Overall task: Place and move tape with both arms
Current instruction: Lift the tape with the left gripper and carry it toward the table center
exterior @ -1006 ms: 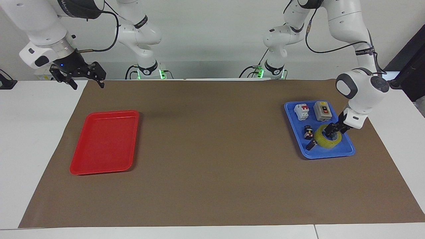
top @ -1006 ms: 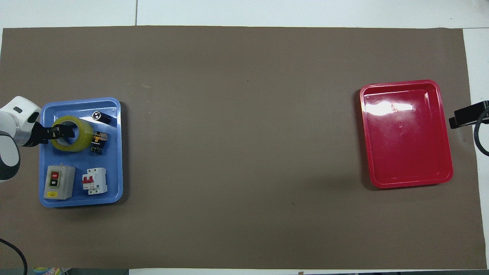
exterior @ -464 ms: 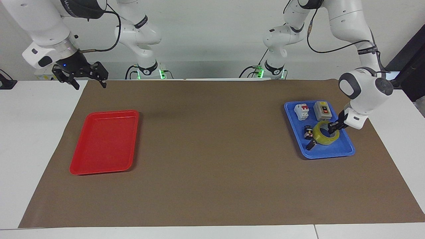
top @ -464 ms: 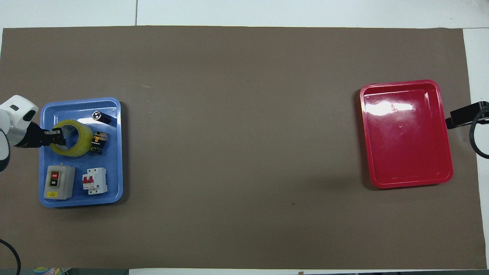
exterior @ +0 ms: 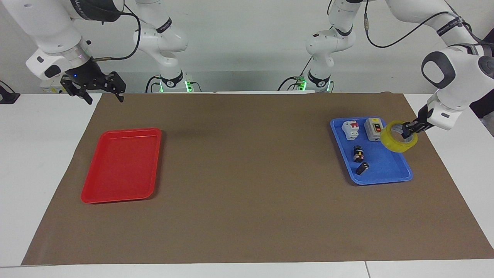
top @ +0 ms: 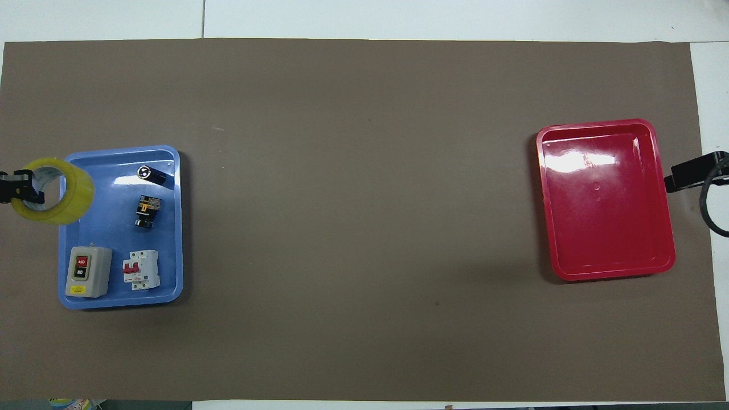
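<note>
The tape (exterior: 397, 145) is a translucent yellow roll. My left gripper (exterior: 408, 130) is shut on its ring wall, one finger inside the core, and holds it tilted in the air over the edge of the blue tray (exterior: 382, 172) at the left arm's end. In the overhead view the tape (top: 78, 196) hangs over that tray's (top: 176, 228) outer edge, with the left gripper (top: 20, 188) at the frame's border. My right gripper (exterior: 102, 94) is open and empty, raised over the mat's short edge near the red tray (exterior: 119, 166). It waits, and part of it shows in the overhead view (top: 692, 175).
In the blue tray lie a grey switch box (exterior: 375, 128), a white circuit breaker (exterior: 350, 129) and two small black parts (exterior: 358, 153) (exterior: 362, 168). The red tray (top: 603, 199) holds nothing. A brown mat (exterior: 247, 173) covers the table.
My left gripper has lifted the tape out of the blue tray and carried it up toward the left arm's end. The right gripper has barely moved.
</note>
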Controlling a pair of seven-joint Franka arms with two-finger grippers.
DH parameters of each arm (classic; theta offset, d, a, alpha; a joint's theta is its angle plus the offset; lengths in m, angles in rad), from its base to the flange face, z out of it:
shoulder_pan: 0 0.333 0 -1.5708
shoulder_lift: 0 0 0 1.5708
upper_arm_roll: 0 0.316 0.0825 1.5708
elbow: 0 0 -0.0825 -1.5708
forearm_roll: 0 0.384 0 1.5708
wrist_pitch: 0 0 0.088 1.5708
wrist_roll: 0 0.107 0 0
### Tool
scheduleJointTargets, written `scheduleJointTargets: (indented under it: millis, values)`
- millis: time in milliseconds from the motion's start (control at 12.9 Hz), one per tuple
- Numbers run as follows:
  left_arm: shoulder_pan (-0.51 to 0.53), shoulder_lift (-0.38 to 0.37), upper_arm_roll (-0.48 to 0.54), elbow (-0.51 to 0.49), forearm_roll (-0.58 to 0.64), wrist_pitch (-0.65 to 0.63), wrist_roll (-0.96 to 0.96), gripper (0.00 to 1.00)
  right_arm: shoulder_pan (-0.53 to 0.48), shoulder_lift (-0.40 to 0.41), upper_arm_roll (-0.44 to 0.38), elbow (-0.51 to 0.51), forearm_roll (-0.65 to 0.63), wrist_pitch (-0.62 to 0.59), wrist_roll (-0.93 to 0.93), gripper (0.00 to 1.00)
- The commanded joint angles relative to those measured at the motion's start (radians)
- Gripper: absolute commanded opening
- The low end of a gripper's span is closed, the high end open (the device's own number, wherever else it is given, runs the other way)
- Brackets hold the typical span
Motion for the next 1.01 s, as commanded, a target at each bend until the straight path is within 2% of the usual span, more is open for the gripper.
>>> scheduleJointTargets:
  millis: [0, 155, 232, 541, 619, 773, 928]
  values:
    - [-0.148, -0.053, 0.000, -0.098, 0.080, 0.074, -0.130, 0.00, -0.006, -0.020, 0.008, -0.026, 0.014, 0.001, 0.008, 1.00]
    - [-0.251, -0.082, -0.003, -0.219, 0.087, 0.243, -0.264, 0.00, -0.004, -0.026, 0.010, -0.037, 0.014, 0.002, 0.009, 1.00]
    - [-0.312, -0.074, -0.004, -0.244, 0.087, 0.289, -0.337, 0.00, -0.004, -0.031, 0.011, -0.044, 0.014, 0.004, 0.009, 1.00]
    - [-0.577, 0.051, -0.003, -0.233, 0.088, 0.406, -0.667, 0.00, -0.006, -0.035, 0.011, -0.049, 0.014, 0.004, 0.008, 1.00]
    - [-0.619, 0.056, -0.001, -0.227, 0.088, 0.412, -0.721, 0.00, -0.006, -0.037, 0.011, -0.054, 0.014, 0.004, 0.008, 1.00]
    - [-0.699, 0.087, -0.003, -0.190, 0.090, 0.420, -0.819, 0.00, -0.006, -0.039, 0.011, -0.060, 0.014, 0.004, 0.009, 1.00]
    - [-0.772, 0.153, -0.003, -0.102, 0.088, 0.407, -0.927, 0.00, -0.007, -0.039, 0.011, -0.060, 0.014, 0.006, 0.008, 1.00]
